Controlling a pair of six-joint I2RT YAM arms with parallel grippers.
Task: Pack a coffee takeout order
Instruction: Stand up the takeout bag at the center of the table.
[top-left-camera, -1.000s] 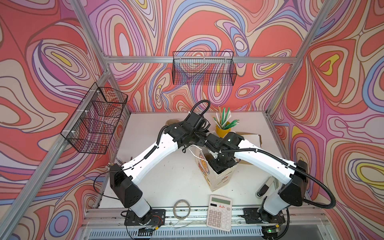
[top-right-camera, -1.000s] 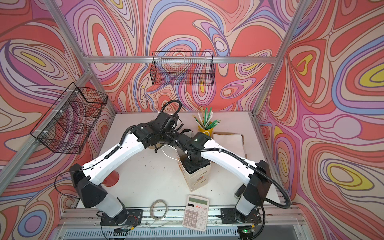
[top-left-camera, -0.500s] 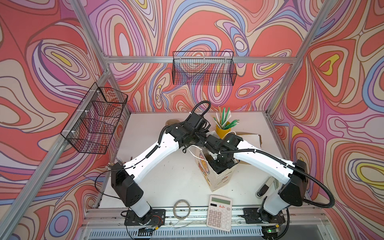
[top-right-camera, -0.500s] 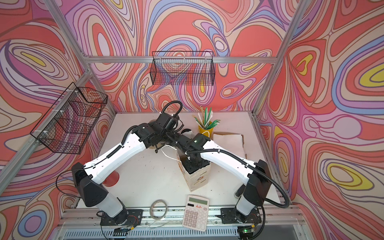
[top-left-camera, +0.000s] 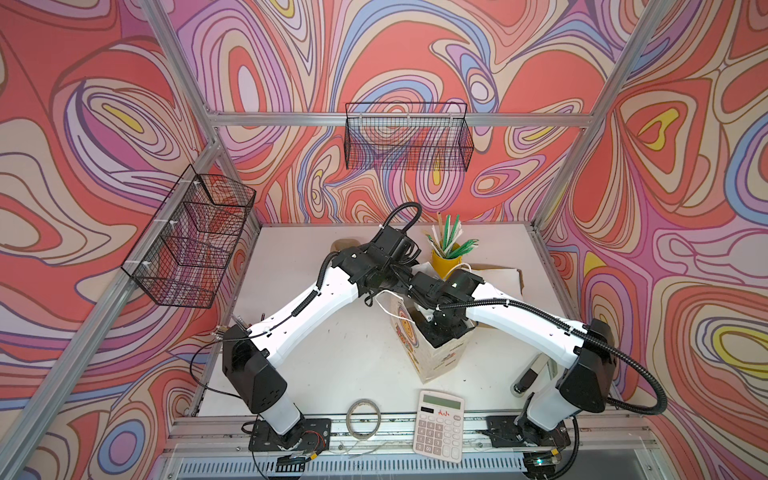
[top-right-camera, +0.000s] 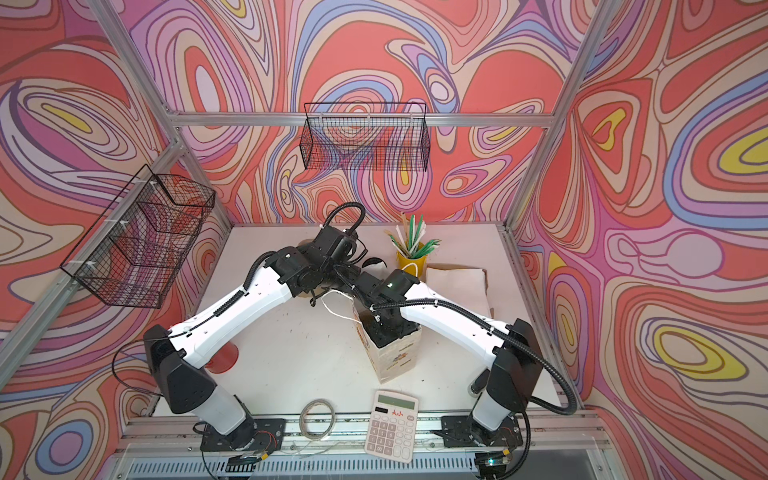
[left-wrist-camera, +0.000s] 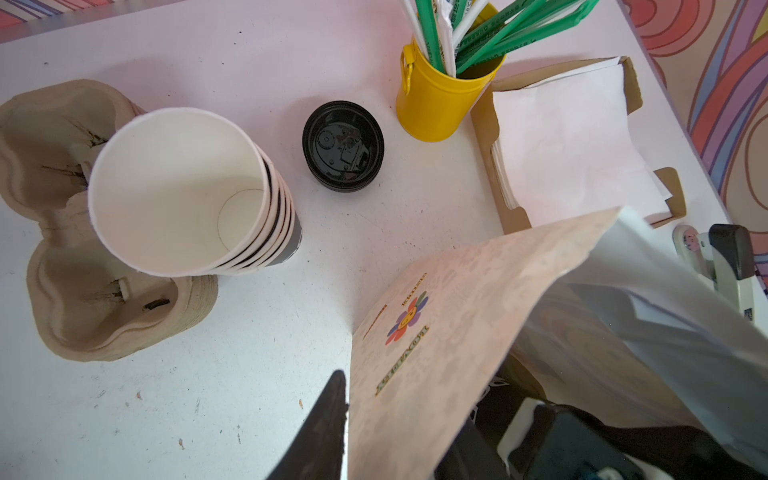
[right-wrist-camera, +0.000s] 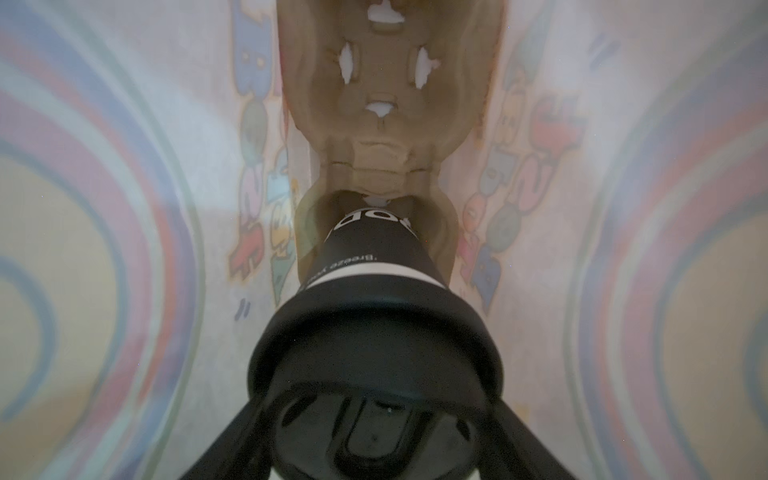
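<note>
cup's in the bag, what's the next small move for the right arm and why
Probably lower the right gripper a little further, then open it: the cup is still being lowered toward a carrier well inside the bag, fingers at its lid.

Thin matt paper bag (left-wrist-camera: 432, 340); rough, fibrous pulp 2-cup carrier (right-wrist-camera: 386, 137); matt black paper cup (right-wrist-camera: 370, 249) under a smooth plastic lid (right-wrist-camera: 374, 332); glossy painted-metal yellow pot (left-wrist-camera: 432, 104) on the smooth white worktop (left-wrist-camera: 291, 62).
</note>
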